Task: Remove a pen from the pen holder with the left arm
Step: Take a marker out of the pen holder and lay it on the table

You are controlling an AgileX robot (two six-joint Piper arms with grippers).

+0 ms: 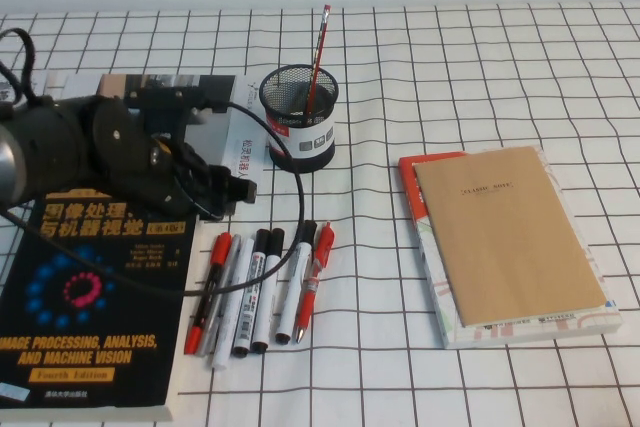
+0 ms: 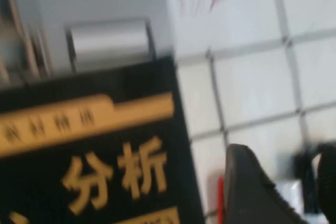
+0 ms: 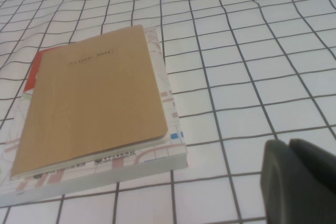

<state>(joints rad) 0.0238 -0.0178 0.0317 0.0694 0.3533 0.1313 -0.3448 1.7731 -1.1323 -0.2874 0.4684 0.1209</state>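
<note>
- Presently the left gripper (image 1: 232,187) is held wide and empty over pens (image 1: 262,287) near the table's (image 1: 480,67) left edge: release is judged.
- The pen holder (image 1: 299,117), farther back with one pencil (image 1: 318,57) inside, must be approached next.
- The right gripper (image 3: 294,182) is parked closed by the notebook (image 3: 89,98).

An office or study desk is showing: pen holder (image 1: 300,122), pens (image 1: 262,287), a textbook (image 1: 85,317) and notebooks (image 1: 510,242) are sitting on a checked tablecloth (image 1: 480,67).
</note>
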